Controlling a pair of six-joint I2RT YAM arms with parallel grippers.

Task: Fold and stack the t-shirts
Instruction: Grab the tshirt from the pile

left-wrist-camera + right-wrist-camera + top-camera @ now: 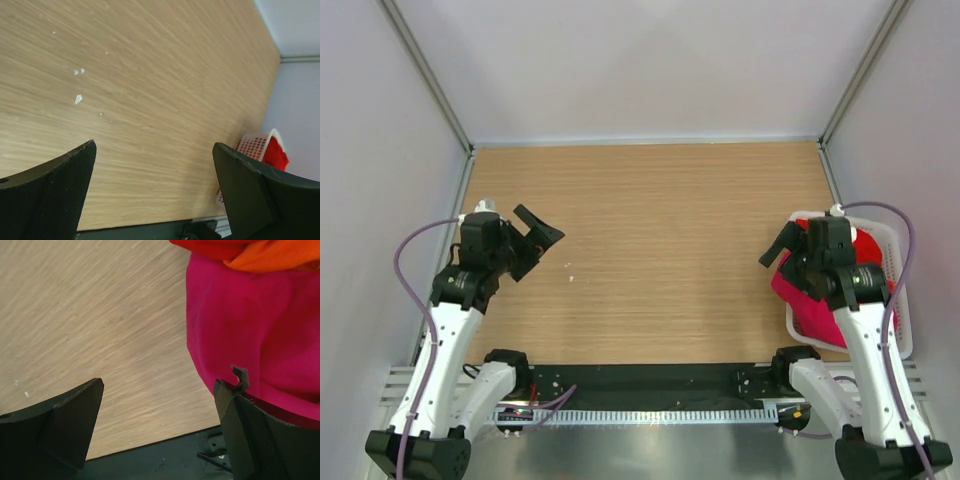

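Left gripper [154, 147] and right gripper [159, 385] gape empty; only right wrist view shows orange shirt [275, 257].

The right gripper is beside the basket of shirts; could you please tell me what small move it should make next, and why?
Probably ease the right gripper down and to its right, onto the pink shirt. Its jaws stand open and empty. The pink shirt spills over the near side of the basket, closest to those fingers, and no shirt is laid out on the table yet.
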